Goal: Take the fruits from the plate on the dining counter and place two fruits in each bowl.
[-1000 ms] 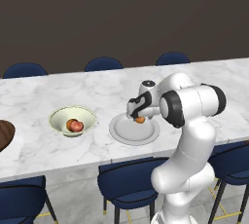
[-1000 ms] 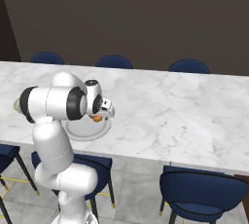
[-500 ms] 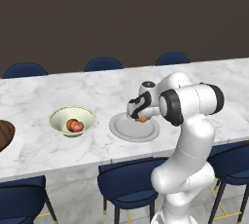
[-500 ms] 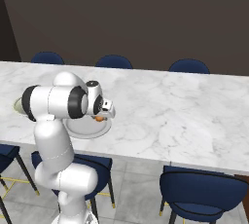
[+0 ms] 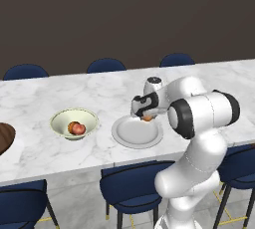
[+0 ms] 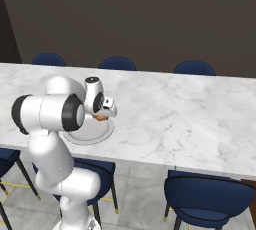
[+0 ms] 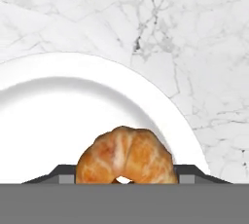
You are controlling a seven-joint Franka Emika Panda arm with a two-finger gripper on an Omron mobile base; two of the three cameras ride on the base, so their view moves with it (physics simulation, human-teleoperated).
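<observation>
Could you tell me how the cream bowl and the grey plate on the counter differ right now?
The cream bowl is deep and flared; the plate is flat and low-rimmed. The bowl is the narrower, the plate the wider. Fruits lie inside the bowl, with no gripper near it; at the plate's far edge the gripper has an orange-brown piece between its fingers. Both are round and stand on the marble counter.

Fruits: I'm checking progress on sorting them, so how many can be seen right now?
2. Two fruits lie in the cream bowl. One orange-brown croissant sits between the gripper's fingers over the plate. Others may be hidden.
</observation>
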